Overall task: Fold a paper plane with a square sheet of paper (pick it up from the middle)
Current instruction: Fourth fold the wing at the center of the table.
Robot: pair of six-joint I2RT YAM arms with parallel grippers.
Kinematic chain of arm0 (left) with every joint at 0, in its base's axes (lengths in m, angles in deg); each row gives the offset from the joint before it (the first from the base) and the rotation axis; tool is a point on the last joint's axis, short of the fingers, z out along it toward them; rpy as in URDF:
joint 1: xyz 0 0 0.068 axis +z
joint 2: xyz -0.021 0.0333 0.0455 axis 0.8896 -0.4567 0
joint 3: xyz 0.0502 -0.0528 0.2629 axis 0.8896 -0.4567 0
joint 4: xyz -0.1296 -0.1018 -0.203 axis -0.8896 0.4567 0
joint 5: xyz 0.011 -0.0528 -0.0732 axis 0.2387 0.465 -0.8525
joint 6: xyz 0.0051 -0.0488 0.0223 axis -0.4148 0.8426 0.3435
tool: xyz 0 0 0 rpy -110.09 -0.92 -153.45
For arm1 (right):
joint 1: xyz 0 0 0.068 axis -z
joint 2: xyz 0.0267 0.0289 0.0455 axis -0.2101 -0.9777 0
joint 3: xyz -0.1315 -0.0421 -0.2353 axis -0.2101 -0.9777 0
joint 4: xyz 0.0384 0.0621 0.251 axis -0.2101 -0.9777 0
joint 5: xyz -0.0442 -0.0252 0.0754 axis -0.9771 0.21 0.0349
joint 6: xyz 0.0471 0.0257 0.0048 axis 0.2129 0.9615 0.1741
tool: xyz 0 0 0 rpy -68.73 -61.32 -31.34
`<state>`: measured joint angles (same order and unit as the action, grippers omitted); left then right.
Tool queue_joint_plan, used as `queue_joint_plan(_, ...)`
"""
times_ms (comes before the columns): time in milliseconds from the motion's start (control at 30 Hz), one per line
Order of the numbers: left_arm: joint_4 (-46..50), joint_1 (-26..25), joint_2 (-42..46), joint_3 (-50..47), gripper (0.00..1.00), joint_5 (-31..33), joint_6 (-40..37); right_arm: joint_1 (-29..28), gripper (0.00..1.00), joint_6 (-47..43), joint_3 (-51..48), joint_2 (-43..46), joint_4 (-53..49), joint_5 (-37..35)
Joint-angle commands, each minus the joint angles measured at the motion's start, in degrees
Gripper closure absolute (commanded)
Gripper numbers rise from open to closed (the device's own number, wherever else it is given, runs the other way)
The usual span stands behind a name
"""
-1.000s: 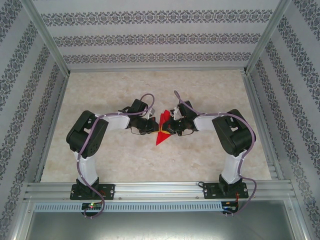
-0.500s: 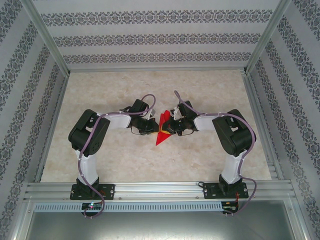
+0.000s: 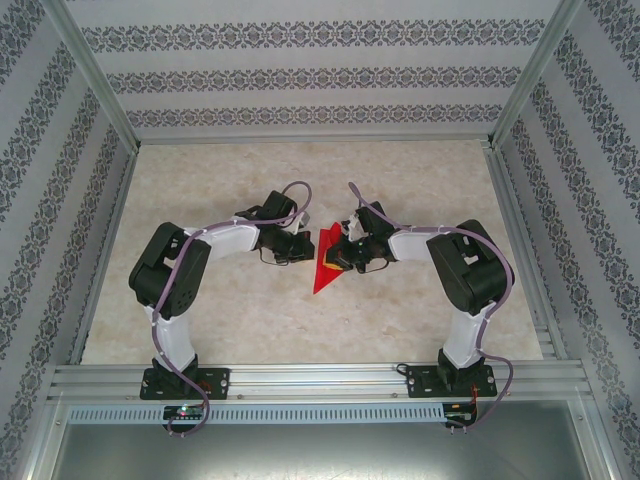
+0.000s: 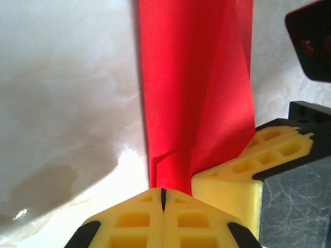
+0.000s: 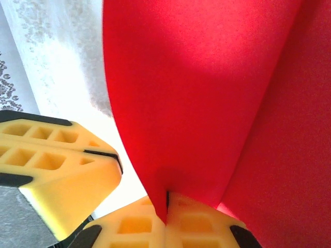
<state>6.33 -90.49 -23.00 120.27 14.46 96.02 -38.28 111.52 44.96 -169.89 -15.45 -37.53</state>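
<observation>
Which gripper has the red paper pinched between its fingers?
The right gripper: the paper plane runs into the seam of its shut fingers. The left gripper's shut tips only meet its edge.

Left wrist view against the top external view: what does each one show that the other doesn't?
Left wrist: the left gripper's closed tips at the paper plane's edge, its creases, and one yellow finger of the right gripper close up. Top external: the left arm and right arm whole, the whole table, the plane's pointed outline. Both: the red plane between the two grippers.
</observation>
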Motion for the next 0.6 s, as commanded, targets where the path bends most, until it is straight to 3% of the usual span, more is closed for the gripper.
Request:
queue_joint_plan(0,0.1,-0.6,-0.5,-0.2,0.98,-1.7,-0.5,-0.6,1.0,-0.6,1.5,1.3,-0.4,-0.6)
queue_joint_plan(367,-3.7,-1.3,-4.5,-1.2,1.0,-4.4,0.3,-1.1,1.0,-0.2,2.6,0.7,-0.6,-0.2)
queue_joint_plan(567,-1.7,-1.3,-4.9,-1.1,1.0,-2.1,-0.8,-1.5,1.0,0.3,3.2,-0.1,0.0,0.1)
